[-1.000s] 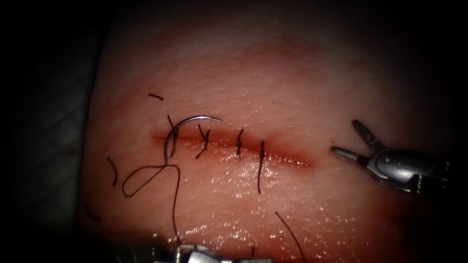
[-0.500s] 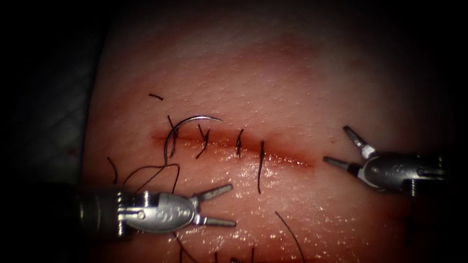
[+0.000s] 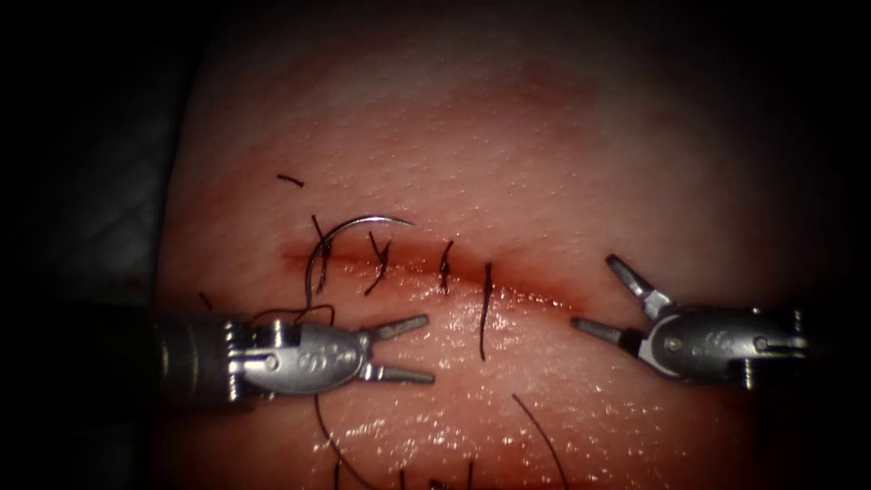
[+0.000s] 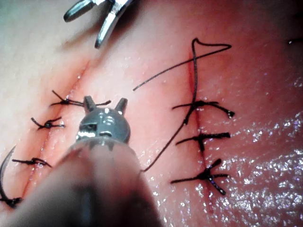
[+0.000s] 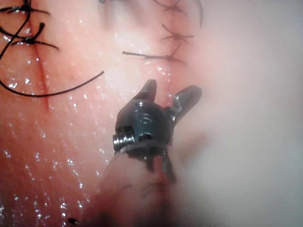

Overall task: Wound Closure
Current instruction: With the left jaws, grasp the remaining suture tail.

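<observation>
Here, left tool (image 3: 404, 347) and right tool (image 3: 601, 295) both hold nothing, jaws apart. Beyond them the needle (image 3: 337, 238) arcs at the cut's (image 3: 508, 289) left end — stiff, slippery, likely best gripped mid-curve; whether it is in the tissue (image 3: 544, 154) is unclear.

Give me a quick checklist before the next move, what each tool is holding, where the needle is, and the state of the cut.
1. Left tool empty: ok, jaws open, holding nothing, below the cut.
2. Right tool empty: ok, jaws open, holding nothing, at the right end of the cut.
3. Needle located: ok, free of both tools, arching over the left end of the cut.
4. Needle in the tissue: cannot tell; its lower end is lost among stitches.
5. Thread free: ok, neither tool grips it.
6. Cut closed: not ok, the right part has no stitch.
</observation>
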